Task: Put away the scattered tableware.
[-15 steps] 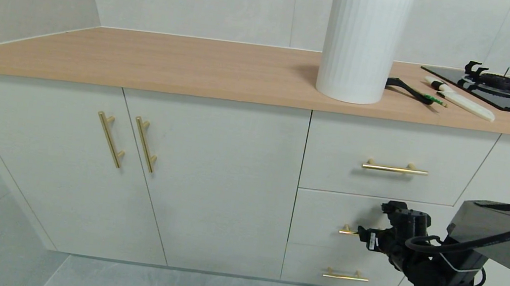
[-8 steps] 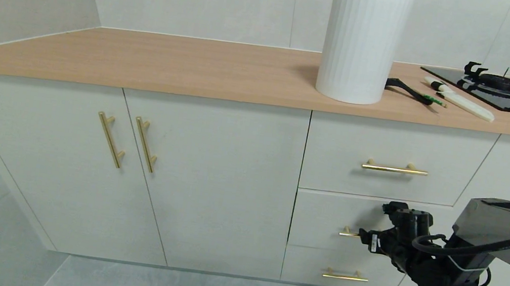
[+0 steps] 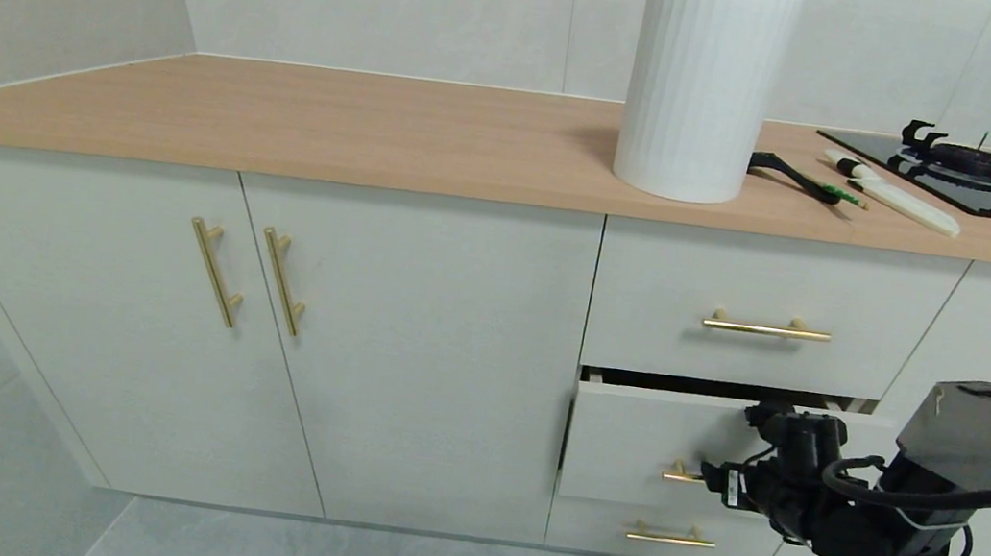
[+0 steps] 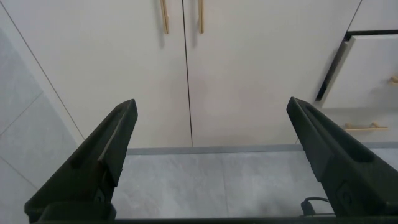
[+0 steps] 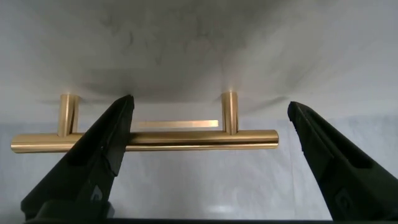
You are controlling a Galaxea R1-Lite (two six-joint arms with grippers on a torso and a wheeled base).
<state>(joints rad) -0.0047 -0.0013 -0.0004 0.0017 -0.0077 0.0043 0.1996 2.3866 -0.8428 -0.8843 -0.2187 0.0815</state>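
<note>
Closest in, the left tool hangs low with its fingers spread wide and nothing between them. It faces the double cupboard doors and the grey floor, parked out of the way, I'd say, while the other arm does the work. Over at about 4 o'clock in the head view, the right tool is up against the middle drawer, fingers set wide apart. The brass handle runs across just beyond them, one end lying in the gap. Whether a finger is hooked behind the bar, I can't tell. That drawer stands out a little from the cabinet face, with a dark slot showing under the top drawer, while the bottom drawer sits flush. My read is that the middle one is meant as the home for the cutlery. A small white tag sits on the right tool's housing, its print too small to read, and there's no other writing anywhere. Up on the wooden worktop, at about 1 o'clock, stands a tall white ribbed canister. Lying loose at its 3 o'clock is the tableware: a black-handled utensil just beside the canister's base, a thin green stick, and a white knife-shaped piece with a dark band. None of it has been lifted yet. Farthest off, at 2 o'clock, is the black gas hob.
</note>
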